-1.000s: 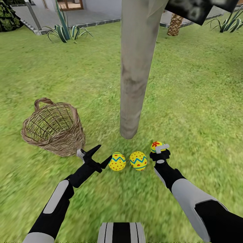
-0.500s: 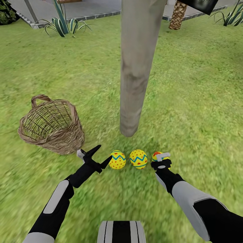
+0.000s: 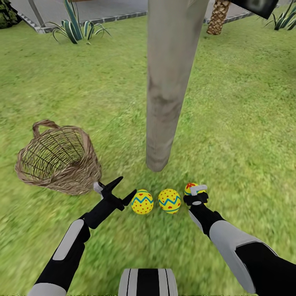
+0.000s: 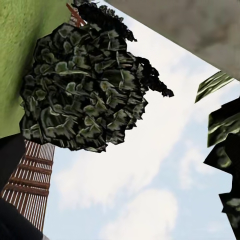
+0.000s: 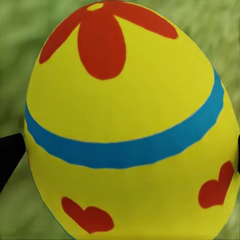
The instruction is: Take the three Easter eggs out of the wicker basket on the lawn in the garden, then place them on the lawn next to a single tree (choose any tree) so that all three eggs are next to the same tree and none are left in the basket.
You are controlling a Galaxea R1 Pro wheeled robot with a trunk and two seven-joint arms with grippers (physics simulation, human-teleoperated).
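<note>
Two yellow Easter eggs (image 3: 142, 202) (image 3: 169, 201) with blue zigzags lie side by side on the lawn (image 3: 238, 123), just in front of the foot of the pale grey tree (image 3: 166, 90). My right gripper (image 3: 196, 195) is shut on the third egg (image 3: 189, 188), low over the grass to the right of the other two. In the right wrist view that egg (image 5: 125, 125) is very close, with a dark fingertip (image 5: 9, 155) at its side. My left gripper (image 3: 123, 188) stands open beside the left egg. The wicker basket (image 3: 57, 162) stands upright to the left, with no egg showing inside.
Spiky striped plants (image 3: 76, 28) and a paved edge (image 3: 102, 18) line the far side of the lawn. A scaly palm trunk (image 3: 216, 17) stands at the back right. The left wrist view looks up at sky and a dark leafy crown (image 4: 85, 90).
My right gripper has come down toward the grass with the third egg in it. The head camera has shifted slightly, so the basket sits further left. The left arm has not moved.
</note>
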